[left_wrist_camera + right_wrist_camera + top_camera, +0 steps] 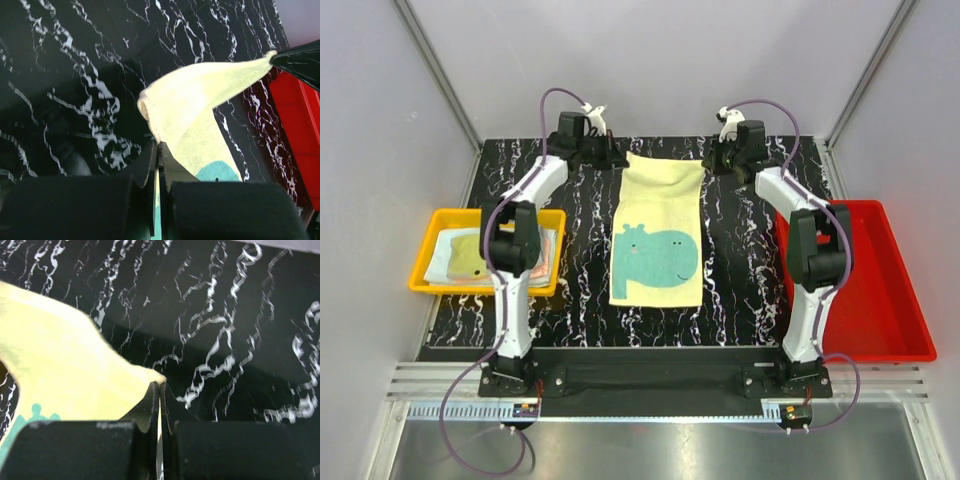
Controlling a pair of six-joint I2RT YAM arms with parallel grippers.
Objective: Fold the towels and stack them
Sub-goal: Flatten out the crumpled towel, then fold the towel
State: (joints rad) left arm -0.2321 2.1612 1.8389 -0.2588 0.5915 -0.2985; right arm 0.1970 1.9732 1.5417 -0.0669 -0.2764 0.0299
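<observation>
A pale yellow towel [658, 235] with a teal hippo print lies stretched lengthwise on the black marbled table [740, 290]. My left gripper [616, 160] is shut on its far left corner, with yellow cloth [180, 100] pinched between the jaws. My right gripper [712, 160] is shut on its far right corner, and the cloth [60, 360] runs off to the left. The far edge is lifted off the table between the two grippers. More towels [470, 255], one light blue and one yellow-green, lie folded in the yellow tray [428, 283].
A red tray [895, 300] stands at the table's right edge. The yellow tray sits at the left edge beside my left arm [515, 240]. Grey walls close in the back and sides.
</observation>
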